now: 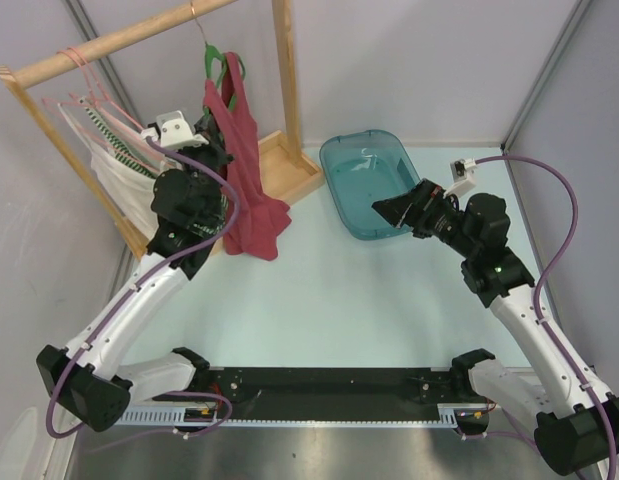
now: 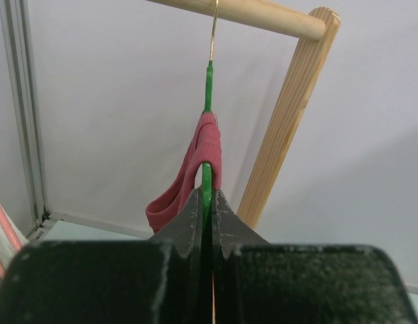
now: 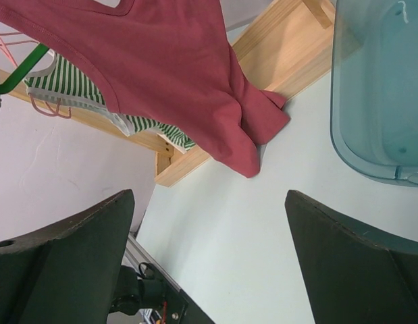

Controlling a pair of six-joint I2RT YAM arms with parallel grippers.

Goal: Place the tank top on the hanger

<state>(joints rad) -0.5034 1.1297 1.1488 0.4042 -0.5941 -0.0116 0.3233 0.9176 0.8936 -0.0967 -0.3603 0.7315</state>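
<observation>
**Left hand pinches the hanger; tank top hangs from it on the rack**

The left hand is at the far left of the table, up by the wooden clothes rack. Its fingers are pressed together on the thin green plastic of the hanger. The hanger's metal hook rises to the rack's round rail.

The dark red tank top hangs from this hanger. One strap lies over the green plastic just above the fingers, and a second loop of strap sags lower to the left. The body of the tank top drops down the right side of the rack. Its hem is bunched over the rack's wooden base and reaches onto the table.

Left of it on the same rail hang pale pink hangers, a green-and-white striped garment and a white garment.

The right hand is well apart from the rack, at the near right edge of a teal plastic tub. Its fingers are spread wide and hold nothing.
</observation>
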